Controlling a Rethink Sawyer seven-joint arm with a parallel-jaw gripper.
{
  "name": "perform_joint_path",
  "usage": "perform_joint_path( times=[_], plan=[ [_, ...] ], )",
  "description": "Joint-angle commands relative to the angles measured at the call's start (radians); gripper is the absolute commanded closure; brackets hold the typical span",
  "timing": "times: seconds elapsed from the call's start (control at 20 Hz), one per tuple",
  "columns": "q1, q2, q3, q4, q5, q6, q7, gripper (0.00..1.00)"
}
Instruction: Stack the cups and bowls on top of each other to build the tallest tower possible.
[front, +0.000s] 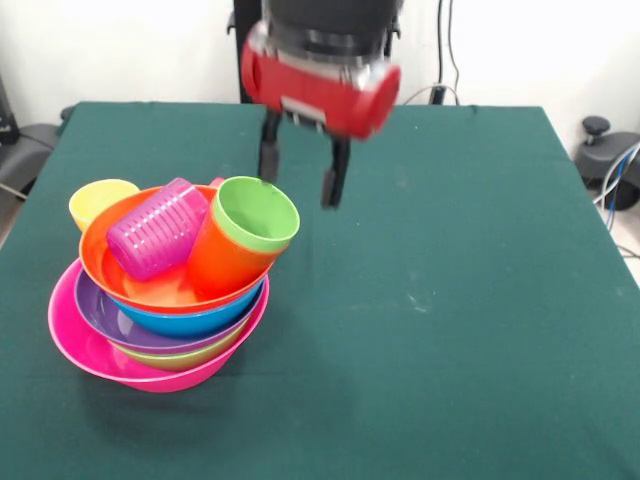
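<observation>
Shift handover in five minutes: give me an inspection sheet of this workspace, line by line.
Surface: green cloth table, bare on its right side.
Job's things: tower of nested bowls, pink bowl at the bottom, orange bowl on top; purple cup lying tilted in it; green cup nested in an orange cup, leaning; yellow cup behind the tower.
Clutter: nothing seen.
Gripper: gripper open, empty, hanging above the table right of the green cup.
Cables: cables off the right edge.
Surroundings: white wall, dark gear at both sides.

Worktop (450, 330) covered in dark green cloth. Pink bowl (75, 340) rests directly on it, near left. Yellow cup (98, 203) stands just behind.
</observation>
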Motion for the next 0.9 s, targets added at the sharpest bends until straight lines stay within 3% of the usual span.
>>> perform_joint_path(
  times=[0.05, 0.5, 0.7, 0.9],
  plan=[
    [-0.022, -0.169, 0.011, 0.146, 0.015, 0.187, 0.001, 0.0],
    [-0.052, -0.31, 0.017, 0.189, 0.033, 0.328, -0.06, 0.0],
    [-0.046, -0.332, 0.026, 0.269, 0.045, 0.253, -0.041, 0.0],
    [-0.091, -0.334, 0.041, 0.372, 0.033, 0.123, -0.112, 0.0]
  ],
)
